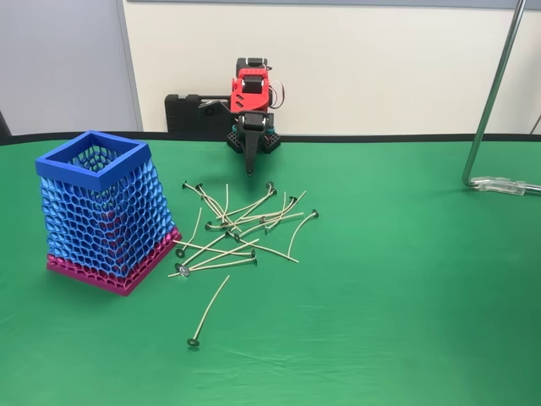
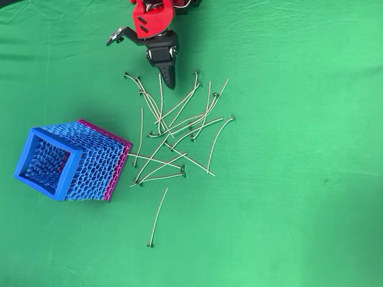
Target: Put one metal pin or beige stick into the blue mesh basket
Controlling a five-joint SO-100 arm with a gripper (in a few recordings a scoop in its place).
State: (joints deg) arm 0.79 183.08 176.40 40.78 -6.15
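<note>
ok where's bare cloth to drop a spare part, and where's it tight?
Free: the wide stretch right of the sticks, out toward the metal stand, and the near strip in front of the basket past the lone stick. Crowded: the pile between basket and tool; the sticks reach close to the basket's pink base.

Looks like a lab or test room set up for robot trials. Plain cream wall (image 1: 380,59) and a grey panel (image 1: 59,59) behind, nothing homely about either. Bench (image 1: 406,321) covered edge to edge in bright green cloth. Small red and black robot arm (image 1: 251,97) fixed at the far edge. Bent metal stand (image 1: 494,93) clamped at the right, rising out of frame, of the kind used to hold equipment.
</note>
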